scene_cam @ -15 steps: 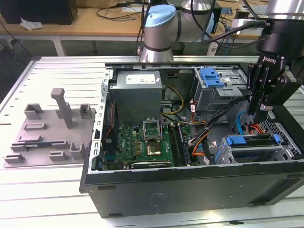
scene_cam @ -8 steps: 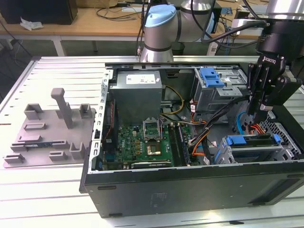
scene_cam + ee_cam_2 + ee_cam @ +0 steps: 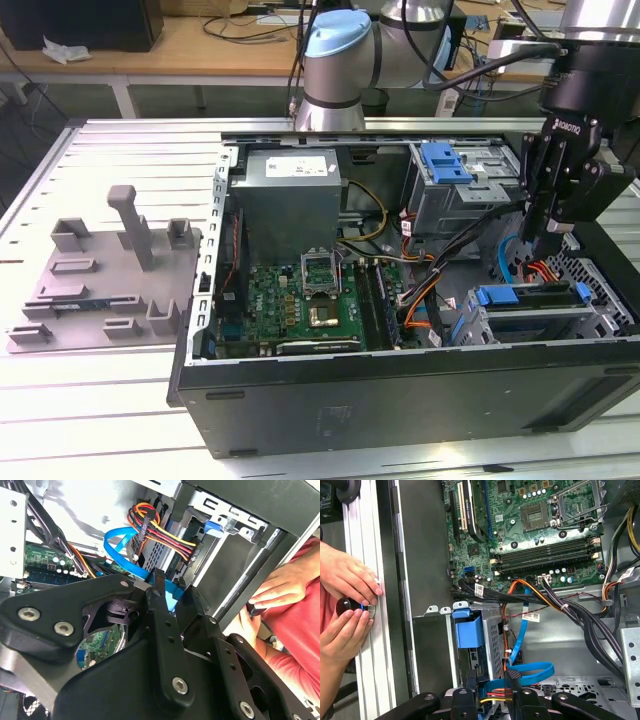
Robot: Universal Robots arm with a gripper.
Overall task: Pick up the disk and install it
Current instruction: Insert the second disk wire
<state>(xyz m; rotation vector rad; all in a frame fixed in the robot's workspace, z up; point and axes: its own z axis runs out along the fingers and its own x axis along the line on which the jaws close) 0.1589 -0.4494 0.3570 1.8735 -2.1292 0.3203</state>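
Note:
The disk (image 3: 535,300) stands on edge in the lower drive cage at the front right corner of the open computer case (image 3: 400,410), its blue carrier end (image 3: 497,296) facing the motherboard. My gripper (image 3: 552,235) hangs just above and behind that cage, over the cables. In both wrist views its black fingers (image 3: 160,600) stand a narrow gap apart. It is open, and a blue data cable (image 3: 120,535) runs through the gap behind them. The gripper (image 3: 492,700) sits over the blue cable loop (image 3: 532,672), beside the cage's blue tab (image 3: 469,630).
An upper cage holds a bare blue bracket (image 3: 445,162). Bundled wires (image 3: 165,535) and the motherboard (image 3: 310,295) crowd the case. A person's hands (image 3: 345,585) rest on the table rail beside the case. A grey fixture (image 3: 110,270) lies at the exterior view's left.

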